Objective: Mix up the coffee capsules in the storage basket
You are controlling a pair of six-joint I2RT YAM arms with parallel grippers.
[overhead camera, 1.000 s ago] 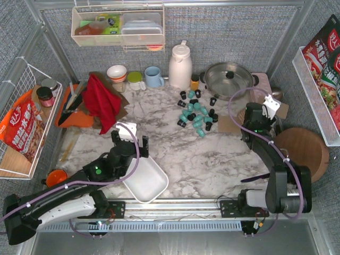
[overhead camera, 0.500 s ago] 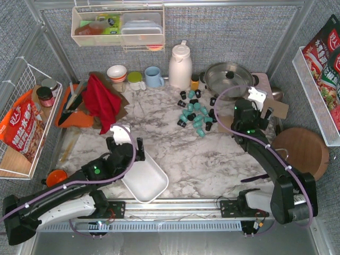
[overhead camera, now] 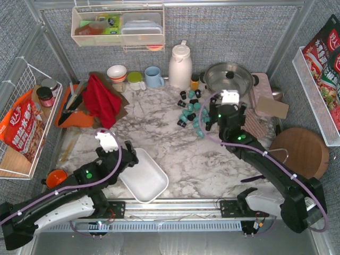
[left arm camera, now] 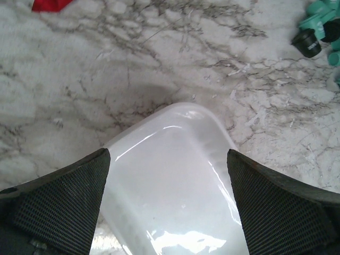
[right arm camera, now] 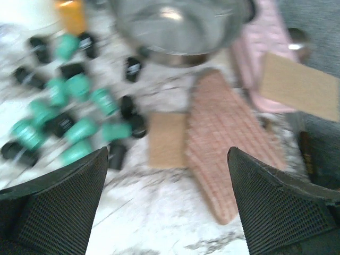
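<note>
Coffee capsules (right arm camera: 81, 129) blurred, storage basket (left arm camera: 170, 175) cropped.

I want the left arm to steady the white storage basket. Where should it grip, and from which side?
Probably from above, pinching the thin rim of the storage basket on its long wall nearest the left hand, one finger inside, one outside. It is shallow, smooth-walled and empty, and looks about as wide as the open hand, so spanning it seems risky.

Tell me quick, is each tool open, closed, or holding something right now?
Left tool: open, holding nothing, above the storage basket.
Right tool: open, holding nothing, beside the coffee capsules.
</note>
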